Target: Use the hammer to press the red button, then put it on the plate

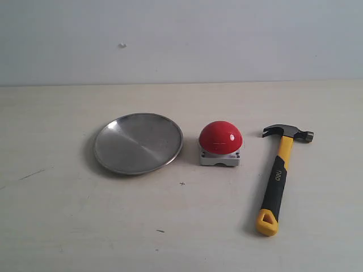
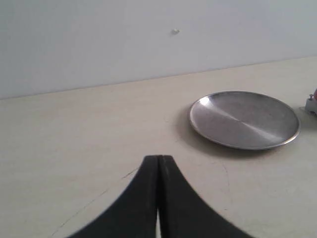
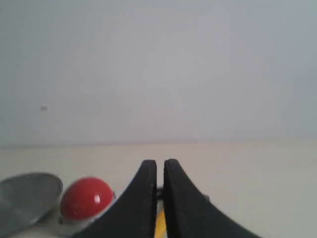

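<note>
The hammer [image 1: 278, 175] lies flat on the table at the right, dark head [image 1: 289, 133] far, yellow looped end near. The red button [image 1: 220, 137] sits on its grey base at the centre, and the silver plate [image 1: 138, 143] lies to its left. Neither gripper shows in the exterior view. My left gripper [image 2: 159, 157] is shut and holds nothing; the plate [image 2: 245, 119] lies ahead of it. My right gripper [image 3: 160, 162] is shut to a thin slit, with nothing in it. A strip of the hammer's yellow handle [image 3: 159, 225] shows behind that slit, with the red button [image 3: 86, 198] and plate [image 3: 27, 196] off to one side.
The pale wooden table [image 1: 68, 226] ends at a plain light wall [image 1: 181, 39] behind the objects. Faint scratches and small dark marks dot the tabletop near the front.
</note>
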`<action>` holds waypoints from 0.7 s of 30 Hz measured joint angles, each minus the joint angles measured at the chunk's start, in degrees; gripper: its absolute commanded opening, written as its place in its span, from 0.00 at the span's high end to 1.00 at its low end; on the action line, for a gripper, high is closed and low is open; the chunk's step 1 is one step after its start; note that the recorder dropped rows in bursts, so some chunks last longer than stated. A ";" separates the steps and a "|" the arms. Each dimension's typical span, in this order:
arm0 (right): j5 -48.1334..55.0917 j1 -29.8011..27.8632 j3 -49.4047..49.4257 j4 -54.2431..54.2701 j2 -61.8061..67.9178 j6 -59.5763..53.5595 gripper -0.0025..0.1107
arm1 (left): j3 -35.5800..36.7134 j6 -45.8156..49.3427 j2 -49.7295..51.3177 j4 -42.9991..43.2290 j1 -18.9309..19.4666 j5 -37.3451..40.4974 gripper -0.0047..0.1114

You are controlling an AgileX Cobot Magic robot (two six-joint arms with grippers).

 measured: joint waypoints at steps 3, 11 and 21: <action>-7.64 0.00 0.00 0.85 0.00 0.27 0.92 | 0.00 0.00 0.00 0.00 0.00 0.00 0.96; -22.27 0.00 -2.70 18.65 1.18 0.70 0.93 | 0.00 0.00 0.00 0.00 0.00 0.00 0.96; -2.25 0.00 -27.82 43.54 34.48 -26.94 0.93 | 0.00 0.00 0.00 0.00 0.00 0.00 0.96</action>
